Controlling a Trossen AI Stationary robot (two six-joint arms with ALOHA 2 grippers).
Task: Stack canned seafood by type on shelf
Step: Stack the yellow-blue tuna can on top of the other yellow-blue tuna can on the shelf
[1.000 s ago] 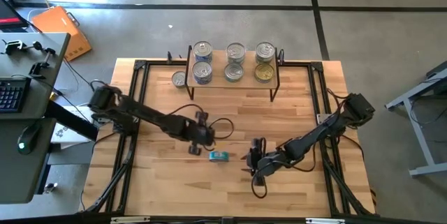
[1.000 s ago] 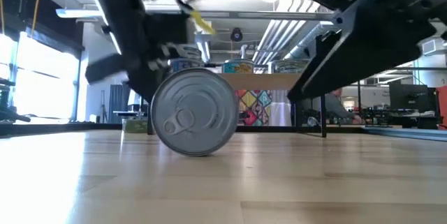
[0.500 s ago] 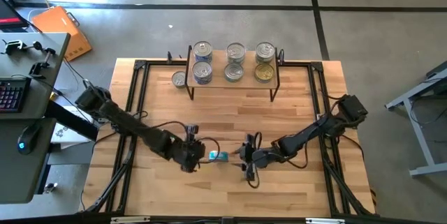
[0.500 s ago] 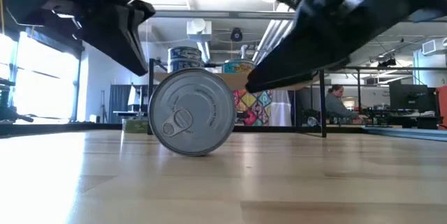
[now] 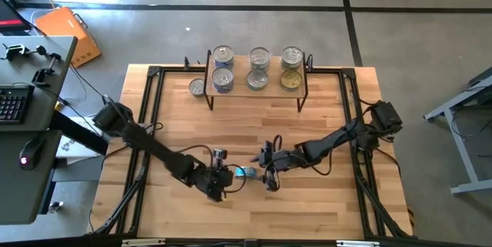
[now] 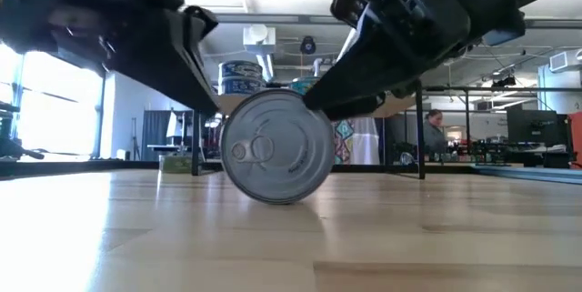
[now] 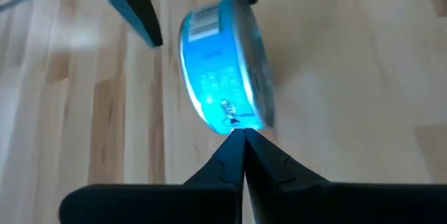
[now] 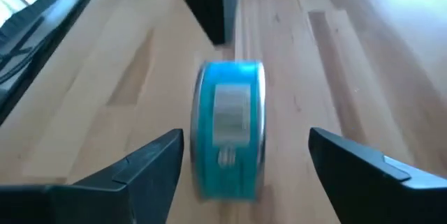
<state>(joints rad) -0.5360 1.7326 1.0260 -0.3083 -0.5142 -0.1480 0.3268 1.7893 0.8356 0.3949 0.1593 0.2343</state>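
The right end effector (image 5: 267,171) sits low over the worktop (image 5: 323,208) with its two fingers (image 8: 140,165) spread wide, holding nothing. The blue-labelled can (image 5: 244,172) stands on its edge just ahead of them, in line with the gap but not yet between the pads. On the can's far side, the left end effector (image 5: 221,176) is pinched fully closed, empty, its tip touching or almost touching the can's blue side wall (image 7: 220,84).

As a judgement, the step in hand is picking up this stray can: the closed left tip seems to steady the can on its rim while the right fingers line up to take it. The next move calls for the right arm to advance until the pads straddle the two flat faces, then close before the can rolls away or tips over.

The shelf (image 5: 270,87) stands well apart at the back of the worktop, carrying six cans in three pairs, one of them gold-lidded (image 5: 290,81). Another silver can (image 5: 197,87) rests on the worktop just beside the shelf's left legs.

The high view shows the shelf's load and both arms reaching in from opposite sides. The low view alone shows the can's silver pull-tab lid (image 6: 277,146) face-on, and that its rim rests on the wood. The wrist views give the blue label and the finger spacing, which the overhead picture shows only small.
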